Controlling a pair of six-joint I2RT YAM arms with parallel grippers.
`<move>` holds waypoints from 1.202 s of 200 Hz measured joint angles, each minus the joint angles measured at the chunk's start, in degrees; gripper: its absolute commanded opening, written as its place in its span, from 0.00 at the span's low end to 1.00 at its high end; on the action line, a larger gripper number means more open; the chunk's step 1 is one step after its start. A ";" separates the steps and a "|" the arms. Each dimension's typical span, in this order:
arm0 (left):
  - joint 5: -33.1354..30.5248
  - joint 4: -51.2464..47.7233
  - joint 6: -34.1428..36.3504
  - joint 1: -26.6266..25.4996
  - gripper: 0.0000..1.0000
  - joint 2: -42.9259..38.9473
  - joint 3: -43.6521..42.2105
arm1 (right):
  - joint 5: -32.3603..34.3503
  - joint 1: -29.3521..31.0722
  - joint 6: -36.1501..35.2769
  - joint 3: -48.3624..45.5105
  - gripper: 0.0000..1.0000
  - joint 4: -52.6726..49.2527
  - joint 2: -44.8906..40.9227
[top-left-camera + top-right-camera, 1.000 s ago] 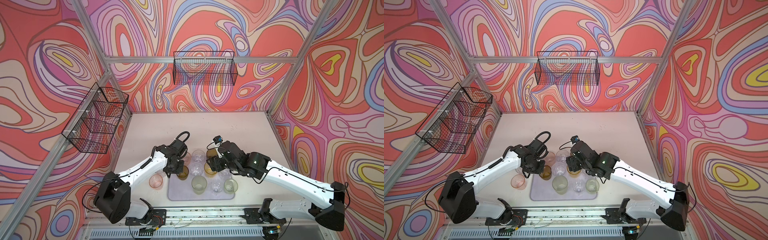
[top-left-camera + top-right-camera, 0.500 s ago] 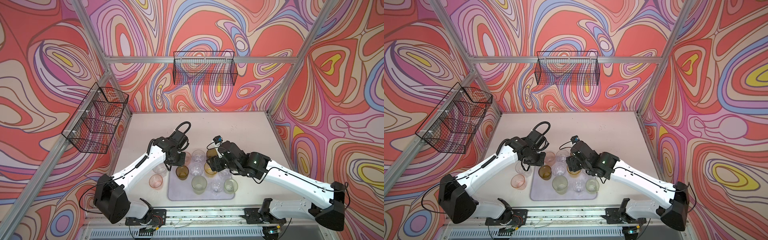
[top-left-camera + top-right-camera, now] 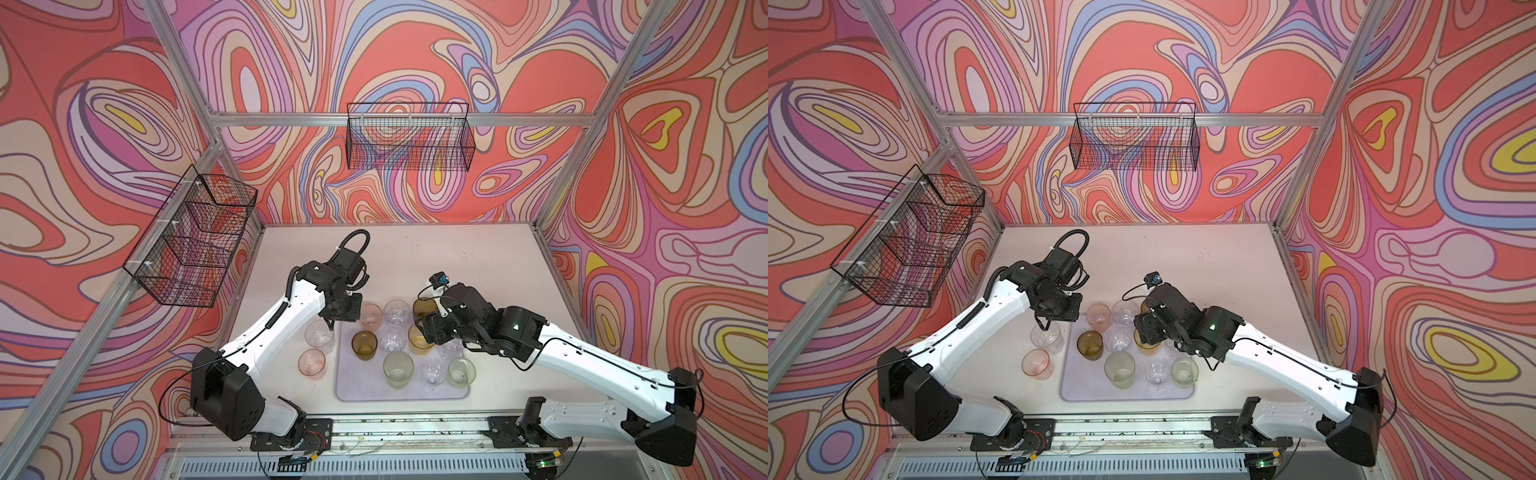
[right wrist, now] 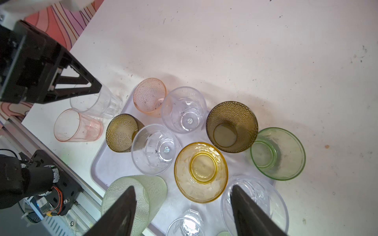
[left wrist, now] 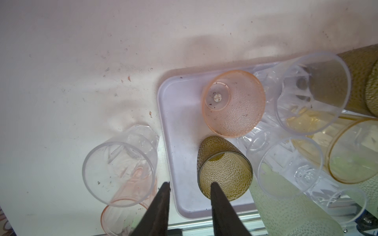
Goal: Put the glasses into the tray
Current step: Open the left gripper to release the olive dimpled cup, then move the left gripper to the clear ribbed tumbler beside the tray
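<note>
The pale lilac tray (image 3: pixel 361 386) (image 3: pixel 1084 386) lies near the table's front edge and holds several glasses, among them an olive-brown one (image 3: pixel 364 344) (image 5: pixel 224 175), a pink one (image 3: pixel 370 314) and an amber one (image 4: pixel 201 171). Left of the tray, on the table, stand a clear tumbler (image 3: pixel 319 336) (image 5: pixel 118 173) and a pink tumbler (image 3: pixel 311 363) (image 4: pixel 75 126). My left gripper (image 3: pixel 332 322) (image 5: pixel 190 185) hangs open and empty above the tray's left rim, between the clear tumbler and the olive-brown glass. My right gripper (image 3: pixel 428 332) (image 4: pixel 183 189) stands open over the tray's glasses, holding nothing.
Two black wire baskets hang on the walls, one at the left (image 3: pixel 191 241) and one at the back (image 3: pixel 409 137). Bare table (image 3: pixel 457 257) stretches behind the tray. A metal rail (image 3: pixel 395 424) runs along the front edge.
My left gripper has widened, let go of the olive-brown glass on the tray and drawn up and back from it. The right arm has not moved.
</note>
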 measured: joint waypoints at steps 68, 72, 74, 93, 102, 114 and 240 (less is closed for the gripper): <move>-0.11 -1.46 2.43 7.10 0.38 -0.28 -0.68 | 0.02 0.00 -0.81 -1.92 0.76 0.00 -1.40; -0.07 -1.46 2.56 7.58 0.38 -0.37 -0.87 | 0.02 0.00 -0.87 -1.97 0.76 0.00 -1.42; -0.07 -1.46 2.56 7.74 0.38 -0.42 -0.98 | 0.00 0.00 -0.87 -1.99 0.76 0.00 -1.42; 0.04 -1.49 2.82 9.70 0.38 -0.61 -2.10 | 0.00 0.00 -0.94 -2.03 0.76 0.00 -1.42; 0.04 -1.51 2.82 10.45 0.38 -0.63 -2.64 | 0.00 0.00 -1.03 -2.03 0.76 0.00 -1.42; 0.11 -1.46 2.78 11.52 0.38 -0.83 -3.67 | 0.02 0.00 -1.14 -2.03 0.76 0.00 -1.42; 1.18 -1.44 1.01 20.85 0.37 -4.02 -10.38 | 0.02 0.00 -1.79 -2.03 0.76 -0.02 -1.36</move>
